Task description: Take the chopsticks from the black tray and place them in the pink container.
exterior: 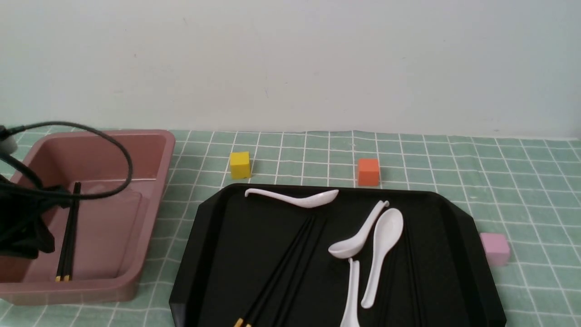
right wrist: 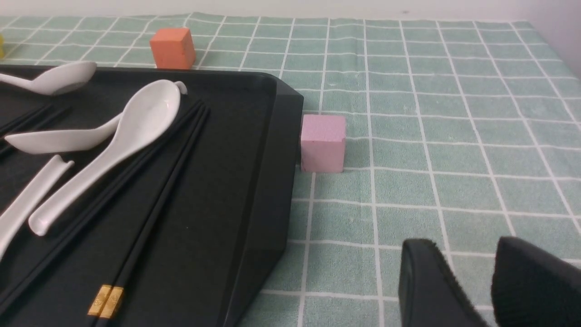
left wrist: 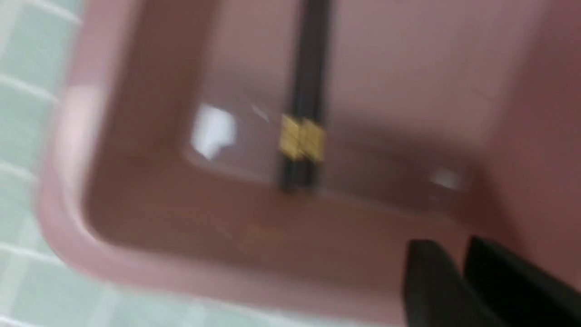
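The pink container [exterior: 150,150] stands at the left, and one pair of chopsticks [exterior: 68,236] lies flat on its floor. The left wrist view shows their gold ends [left wrist: 302,138] near the tub's wall [left wrist: 136,218]. My left gripper [left wrist: 454,247] hangs over that tub beside the sticks, its fingertips nearly together with nothing between them. The black tray [exterior: 213,254] holds another pair of chopsticks [exterior: 283,265] near its middle. A third pair [right wrist: 154,190] lies toward its right side, next to a spoon. My right gripper [right wrist: 472,247] is over the cloth right of the tray, slightly open and empty.
Several white spoons [exterior: 381,245] lie on the tray among the sticks. A yellow cube [exterior: 239,164] and an orange cube [exterior: 368,171] stand behind the tray, and a small pale-pink cube [exterior: 494,248] sits at its right edge. My left arm's cables [exterior: 91,131] arch over the tub.
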